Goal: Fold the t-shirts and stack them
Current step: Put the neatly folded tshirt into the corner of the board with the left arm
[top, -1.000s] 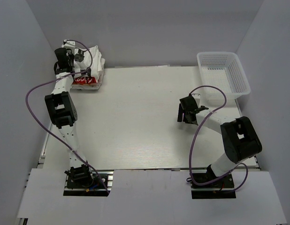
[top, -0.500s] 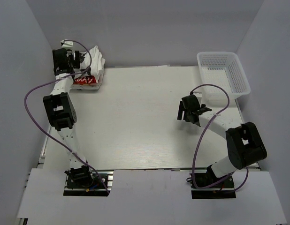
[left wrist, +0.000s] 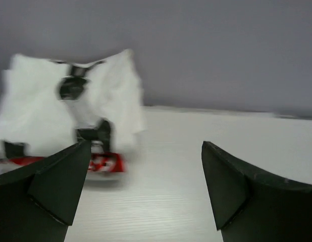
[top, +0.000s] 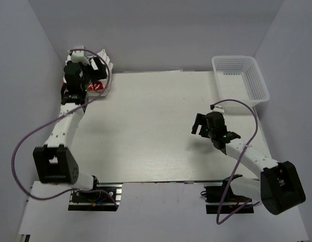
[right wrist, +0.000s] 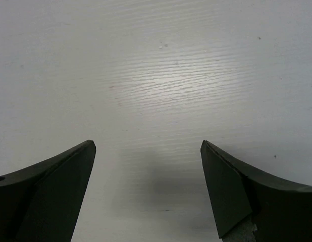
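The t-shirts (top: 102, 79) lie in a folded pile at the table's far left corner, white cloth on top and a red print along the front edge. In the left wrist view the t-shirts (left wrist: 70, 108) sit left of centre, a little blurred, with the red print (left wrist: 106, 164) at the bottom. My left gripper (top: 97, 70) (left wrist: 146, 191) is open just in front of the pile, with the pile's right end and bare table showing between its fingers. My right gripper (top: 199, 126) (right wrist: 148, 186) hangs open over bare table at the middle right, holding nothing.
A white mesh basket (top: 242, 80) stands at the far right corner. Grey walls close in the back and both sides. A purple cable loops along each arm.
My left gripper has opened and drawn back from the pile, and its elbow has swung down toward the near edge. The right arm has risen and shifted slightly nearer.
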Robot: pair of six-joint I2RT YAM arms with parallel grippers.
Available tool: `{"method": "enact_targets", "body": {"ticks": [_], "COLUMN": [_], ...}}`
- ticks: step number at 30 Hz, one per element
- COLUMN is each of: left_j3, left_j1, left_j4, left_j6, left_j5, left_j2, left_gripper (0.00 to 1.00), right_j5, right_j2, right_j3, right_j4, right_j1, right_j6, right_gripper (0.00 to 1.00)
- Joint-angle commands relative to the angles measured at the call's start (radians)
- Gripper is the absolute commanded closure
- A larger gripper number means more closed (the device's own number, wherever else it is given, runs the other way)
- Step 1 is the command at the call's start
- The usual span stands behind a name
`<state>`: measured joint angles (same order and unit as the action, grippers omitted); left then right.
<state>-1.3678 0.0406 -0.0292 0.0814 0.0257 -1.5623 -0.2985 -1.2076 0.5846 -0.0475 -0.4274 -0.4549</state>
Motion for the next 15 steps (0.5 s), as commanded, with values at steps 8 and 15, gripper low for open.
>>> {"method": "enact_targets", "body": {"ticks": [8,15], "left_j3": [0.721,0.724], "left_j1": [-0.28,-0.315], "left_j4": [-0.019,0.184], "left_j6": [0.435,0.436], "left_j5": [0.139,-0.026], "left_j2": [0.507,0.691], "left_gripper": [0.0,0.0], "right_j5": [0.173,0.228], "right_j2": [0.321,0.471], "right_j3": [-0.153,-0.29], "right_j4": [0.089,0.225], "right_j1": [-0.002,-0.001], "right_j6": [-0.047,-0.068], "right_gripper": [0.1,0.1]}}
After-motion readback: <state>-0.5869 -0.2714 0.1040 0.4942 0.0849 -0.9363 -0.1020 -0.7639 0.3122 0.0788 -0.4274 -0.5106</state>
